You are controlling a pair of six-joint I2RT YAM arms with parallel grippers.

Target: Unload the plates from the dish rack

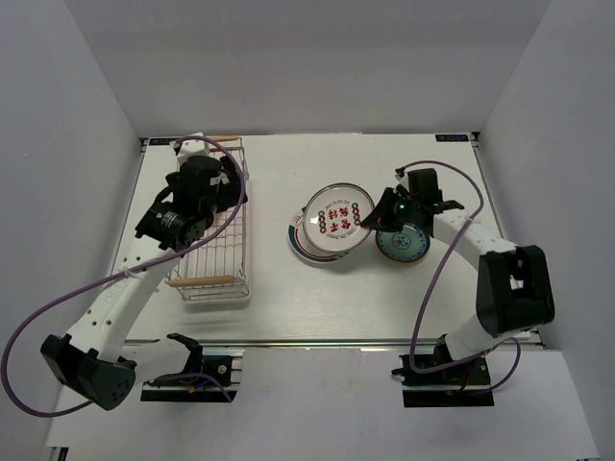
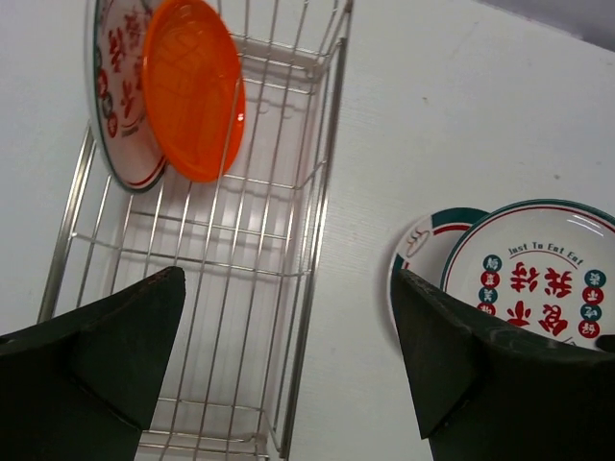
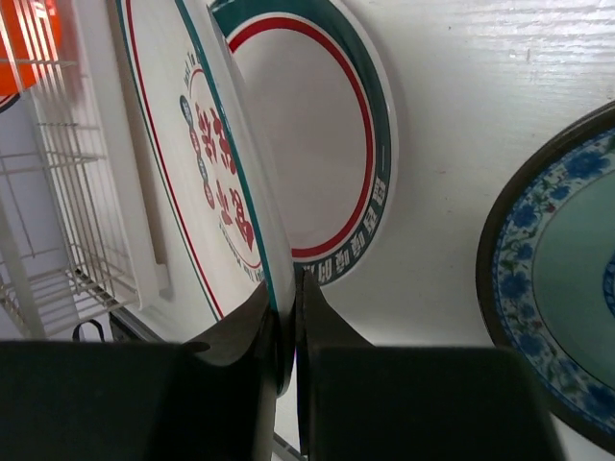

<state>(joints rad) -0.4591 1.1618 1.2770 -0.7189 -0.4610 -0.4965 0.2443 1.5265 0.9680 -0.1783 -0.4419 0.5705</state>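
The wire dish rack (image 1: 216, 252) stands at the left. In the left wrist view the rack (image 2: 317, 221) holds an upright orange-red plate (image 2: 192, 86) with a white red-marked plate (image 2: 115, 96) behind it. My left gripper (image 2: 288, 355) is open and empty above the rack; it also shows in the top view (image 1: 213, 197). My right gripper (image 3: 288, 298) is shut on the rim of the white plate with red-green marks (image 3: 202, 144), tilted over the rim-band plate (image 3: 317, 144). In the top view the right gripper (image 1: 377, 219) is at that plate's (image 1: 334, 219) right edge. No yellow plate shows.
The teal-blue patterned plate (image 1: 404, 245) lies flat on the table just right of the right gripper, also in the right wrist view (image 3: 567, 288). The rim-band plate (image 1: 298, 235) lies flat mid-table. White walls enclose the table on three sides.
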